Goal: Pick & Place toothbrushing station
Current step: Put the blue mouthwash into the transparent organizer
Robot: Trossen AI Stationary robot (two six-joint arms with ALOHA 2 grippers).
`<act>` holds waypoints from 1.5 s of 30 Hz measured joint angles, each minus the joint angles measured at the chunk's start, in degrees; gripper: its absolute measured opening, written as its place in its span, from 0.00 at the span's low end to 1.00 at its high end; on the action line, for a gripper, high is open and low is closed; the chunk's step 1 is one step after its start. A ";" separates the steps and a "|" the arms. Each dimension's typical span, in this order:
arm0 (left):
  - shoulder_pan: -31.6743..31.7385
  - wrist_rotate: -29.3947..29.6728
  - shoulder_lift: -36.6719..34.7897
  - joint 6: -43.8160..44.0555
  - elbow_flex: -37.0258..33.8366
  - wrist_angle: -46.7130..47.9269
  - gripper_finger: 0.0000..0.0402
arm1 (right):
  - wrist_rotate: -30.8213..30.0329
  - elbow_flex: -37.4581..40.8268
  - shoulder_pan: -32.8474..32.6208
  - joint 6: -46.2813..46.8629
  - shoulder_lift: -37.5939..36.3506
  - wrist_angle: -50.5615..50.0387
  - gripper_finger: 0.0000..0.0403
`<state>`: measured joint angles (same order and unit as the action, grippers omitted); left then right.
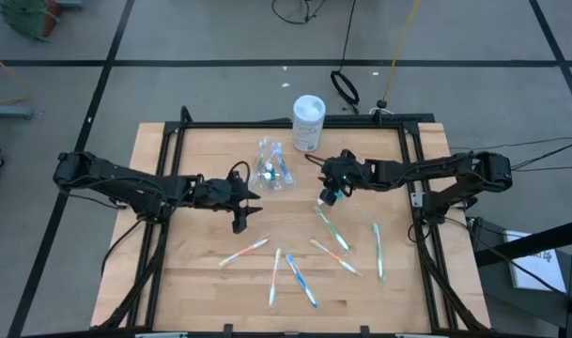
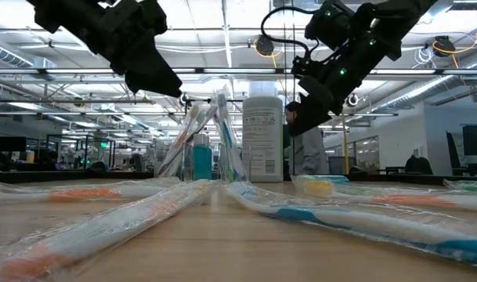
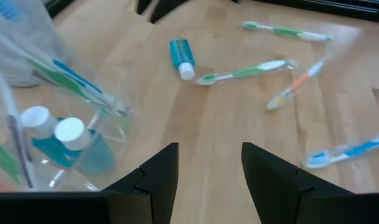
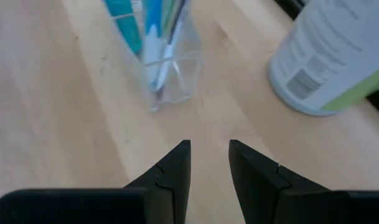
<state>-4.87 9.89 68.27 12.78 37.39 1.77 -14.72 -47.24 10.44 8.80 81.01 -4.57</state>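
While several slim pastel toothbrushes [image 1: 332, 232] are left scattered lower centre, the small clear plastic cup [image 1: 272, 167] at upper centre is flanked by the empty, parted left gripper [image 1: 246, 203] and right gripper [image 1: 331, 189], presumably for further loading.

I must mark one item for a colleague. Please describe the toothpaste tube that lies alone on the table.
Start at the tall white container at the table's far edge. The clear cup stands near it; beside the right gripper lies a small blue toothpaste tube. Unlike the tubes in the cup, it lies flat on the wood.
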 joint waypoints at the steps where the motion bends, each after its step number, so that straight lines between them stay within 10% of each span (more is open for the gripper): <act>1: -0.61 0.00 0.01 0.17 0.00 0.05 0.45 | 0.01 0.00 0.55 -0.58 0.00 0.02 0.25; 23: -5.82 0.66 11.34 6.57 -0.01 -5.12 0.45 | 0.71 0.00 11.42 -7.76 0.00 0.17 0.25; 33: -5.77 0.66 12.20 7.18 -0.02 -6.04 0.45 | 27.41 0.02 9.37 -16.34 0.00 -0.59 0.25; 45: -5.77 0.59 12.20 3.74 -0.02 -6.31 0.45 | 29.94 0.04 2.64 -24.50 0.00 -2.57 0.25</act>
<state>-10.63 10.48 80.47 16.51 37.36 -4.54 15.22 -47.20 13.08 -15.70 81.01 -7.14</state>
